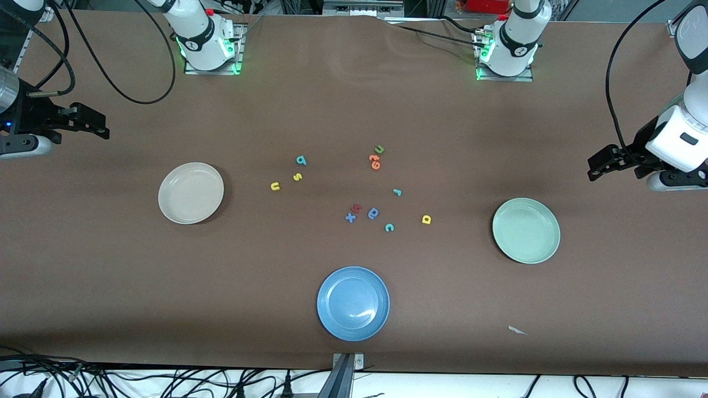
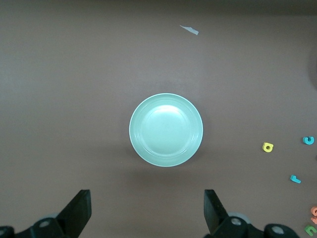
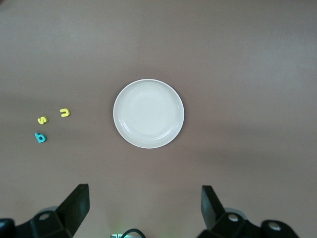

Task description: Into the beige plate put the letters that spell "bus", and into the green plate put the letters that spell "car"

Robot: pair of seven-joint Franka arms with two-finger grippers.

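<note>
Between both plates (image 1: pixel 191 193) lie loose letters (image 1: pixel 297 177), hands (image 1: pixel 88 120) apart.

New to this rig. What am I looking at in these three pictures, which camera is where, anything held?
Two robot arms stand at a brown table. The wide picture is from a high camera facing them. The other two come from cameras on each arm's wrist, looking down past its own fingers.

The left hand hangs open above the table's edge by the green plate. The right hand hangs open by the beige plate. Both hold nothing.

A blue plate lies nearest the high camera. Small foam letters are scattered mid-table: a yellow u, yellow s and teal b toward the beige plate; a teal c, yellow a and teal r toward the green one. All plates hold nothing.
</note>
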